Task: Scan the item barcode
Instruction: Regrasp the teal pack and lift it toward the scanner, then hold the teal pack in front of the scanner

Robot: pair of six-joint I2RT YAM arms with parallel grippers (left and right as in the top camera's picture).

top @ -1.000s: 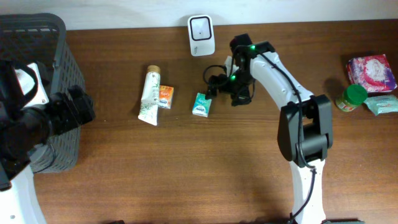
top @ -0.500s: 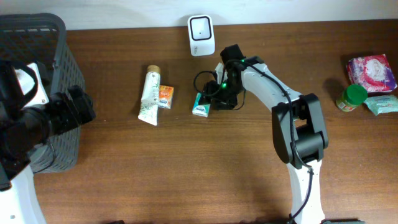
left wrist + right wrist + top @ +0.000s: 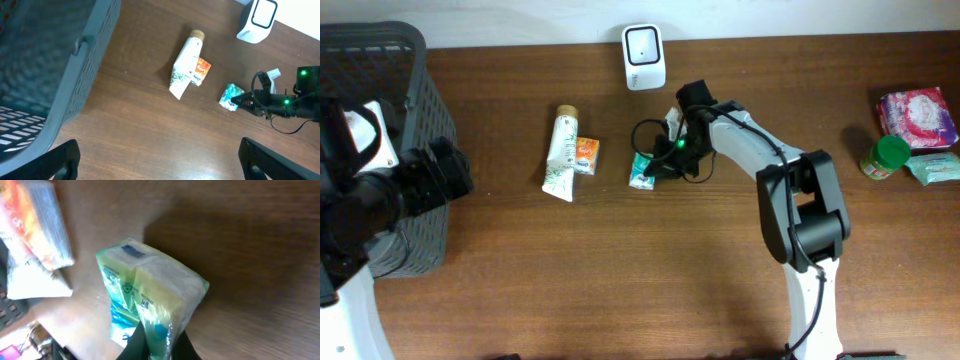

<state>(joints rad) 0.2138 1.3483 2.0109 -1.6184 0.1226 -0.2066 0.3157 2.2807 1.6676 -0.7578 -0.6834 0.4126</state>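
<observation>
Right gripper (image 3: 155, 344) pinched tight on one edge of the teal tissue packet (image 3: 150, 292). Packet sits mid-table on the wooden table (image 3: 620, 280), near the white scanner (image 3: 644, 44), beside the tube (image 3: 561, 155). Left gripper (image 3: 160, 160) jaws wide apart, empty, by the grey basket (image 3: 380, 60).

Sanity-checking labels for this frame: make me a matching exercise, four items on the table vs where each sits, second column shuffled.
1. teal packet
2. white tube
3. green-lidded jar
4. grey basket

a. far right, next to the pink packet
b. far left of the scene
c. pinched in the right end effector
d. lying flat beside the orange packet

Pairs: 1-c, 2-d, 3-a, 4-b
</observation>
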